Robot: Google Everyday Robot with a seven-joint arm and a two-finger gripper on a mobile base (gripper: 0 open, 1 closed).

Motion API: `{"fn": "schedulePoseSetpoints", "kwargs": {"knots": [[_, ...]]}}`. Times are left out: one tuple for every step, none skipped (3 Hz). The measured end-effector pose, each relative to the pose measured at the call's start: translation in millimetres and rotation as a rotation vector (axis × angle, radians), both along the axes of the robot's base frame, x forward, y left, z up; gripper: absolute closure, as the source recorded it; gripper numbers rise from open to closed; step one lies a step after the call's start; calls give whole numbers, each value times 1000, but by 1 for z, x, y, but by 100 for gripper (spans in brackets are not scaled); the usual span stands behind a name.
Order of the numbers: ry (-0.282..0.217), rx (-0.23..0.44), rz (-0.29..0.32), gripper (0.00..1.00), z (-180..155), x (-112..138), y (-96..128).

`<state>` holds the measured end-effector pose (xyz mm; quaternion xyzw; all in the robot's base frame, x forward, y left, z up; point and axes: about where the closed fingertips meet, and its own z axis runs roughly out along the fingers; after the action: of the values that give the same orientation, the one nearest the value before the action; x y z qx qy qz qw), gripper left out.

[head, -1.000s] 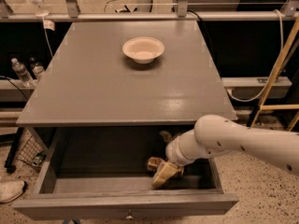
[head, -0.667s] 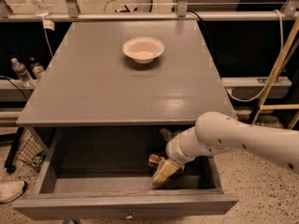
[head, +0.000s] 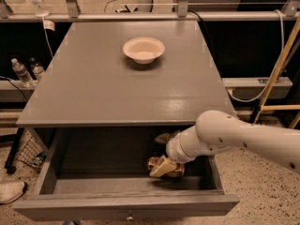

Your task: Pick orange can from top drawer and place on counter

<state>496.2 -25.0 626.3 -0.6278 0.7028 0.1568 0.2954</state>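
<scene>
Grey table [head: 117, 88] fills the centre of the frame, slightly glossy, and up near its far edge sits a cream bowl [head: 144, 49], upright and on its own. Down below, the drawer [head: 126, 204] under the table's front edge is pulled wide open, dark inside, with a small metal knob [head: 130, 216] on the front panel at the very bottom of the frame. And here's the action: the white arm [head: 234, 137] comes in from the lower right, crosses the drawer's right side and dips in, putting the gripper [head: 164, 166] low in the right half of the drawer. The can [head: 153, 163], orange-gold and shiny, seems to lie on its side on the drawer floor right there, and the gripper's tan end covers its middle, so only the can's two ends show on either side. Clamped on the can or merely laid over it? Merely laid over it, still open and closing. Over at the left of the frame two clear water bottles [head: 21, 72] stand beside the table, and a white shoe [head: 10, 191] shows in the lower left corner.
</scene>
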Motion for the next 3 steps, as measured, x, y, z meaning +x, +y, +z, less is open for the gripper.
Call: {"fn": "schedulePoseSetpoints", "kwargs": {"knots": [[14, -10, 10, 50, -5, -5, 2], [27, 6, 18, 82, -6, -9, 3], [15, 16, 28, 100, 3, -8, 4]]}}
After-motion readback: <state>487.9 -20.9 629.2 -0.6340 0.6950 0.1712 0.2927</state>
